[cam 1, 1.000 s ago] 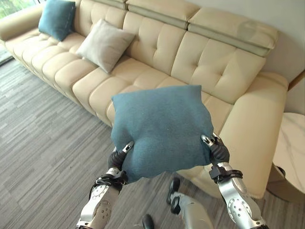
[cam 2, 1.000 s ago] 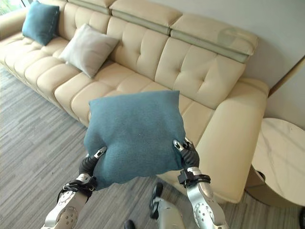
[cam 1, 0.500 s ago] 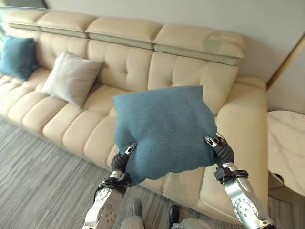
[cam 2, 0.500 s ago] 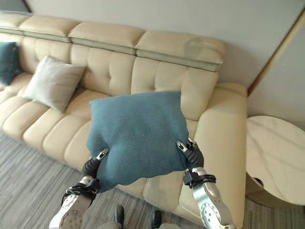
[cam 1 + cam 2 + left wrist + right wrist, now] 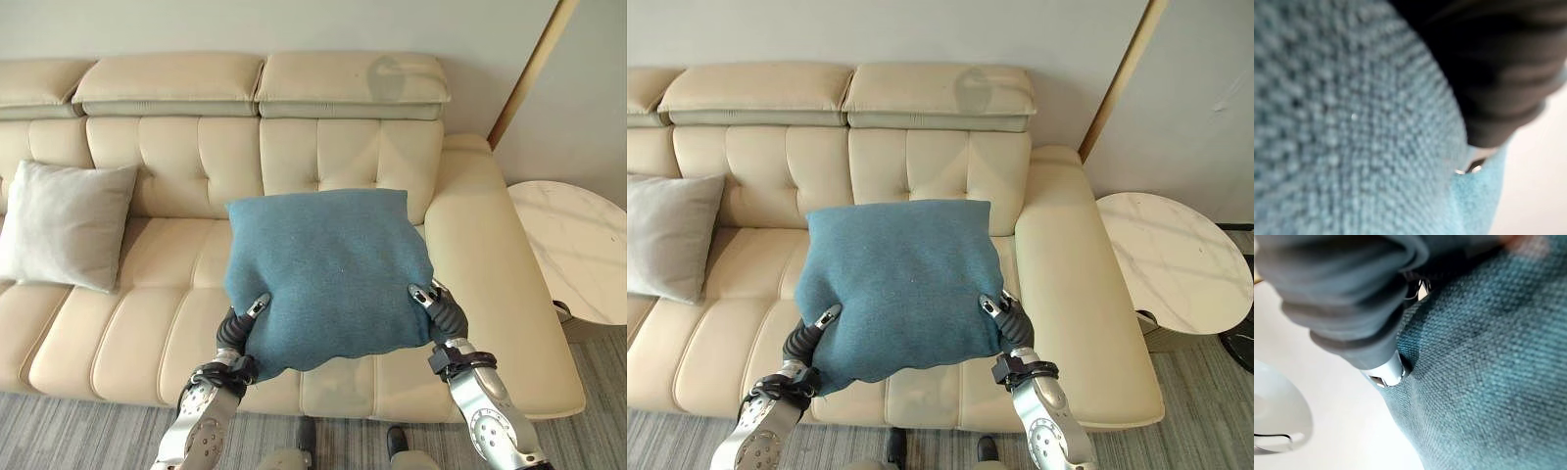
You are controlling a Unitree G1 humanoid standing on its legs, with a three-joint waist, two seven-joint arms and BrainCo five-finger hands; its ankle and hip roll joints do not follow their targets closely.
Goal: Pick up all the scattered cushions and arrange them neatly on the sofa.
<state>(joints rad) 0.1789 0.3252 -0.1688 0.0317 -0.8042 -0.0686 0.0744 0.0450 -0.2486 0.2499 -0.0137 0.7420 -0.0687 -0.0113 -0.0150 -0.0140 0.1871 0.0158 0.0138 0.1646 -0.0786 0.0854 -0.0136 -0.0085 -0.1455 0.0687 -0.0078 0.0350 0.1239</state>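
**Teal cushion held in front of sofa, both hands engaged**

Teal cushion was held up between the two hands, in front of the right-hand seat of the cream sofa and hiding much of that seat. Left robot hand gripped the cushion's lower left edge, thumb pinching the fabric; right robot hand was clamped on the lower right edge in the same way. Wrist views showed the teal weave pressed tight against each dark cover.

Surroundings: one grey cushion leaned upright against the sofa back, well apart to the left. One round white marble side table stood just beside the sofa's right armrest. Grey striped floor lay in front of the sofa.

Count: cushions 2 (1 teal, 1 grey); sofas 1; side tables 1
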